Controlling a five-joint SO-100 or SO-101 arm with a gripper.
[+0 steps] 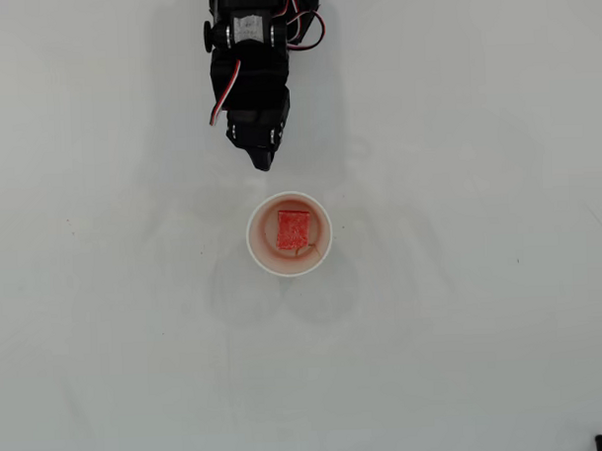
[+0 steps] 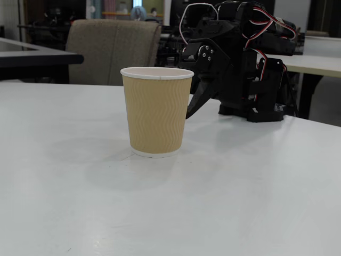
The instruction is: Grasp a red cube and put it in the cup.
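Plain white table (image 1: 108, 371), matte and bare, with faint shadows around the middle. Behind it in the fixed view, a beige upholstered chair (image 2: 112, 50), dark desks and a dim office room. Near the table's middle, standing upright, the cup (image 1: 256, 249): white rolled rim, tan rippled wall in the fixed view (image 2: 156, 114). Inside it, flat on the bottom, the red cube (image 1: 293, 229), visible only from overhead. Between cup and far edge, close to the cup but apart from it, the black gripper (image 1: 263, 160), tips tapering to one point, seemingly closed and empty.
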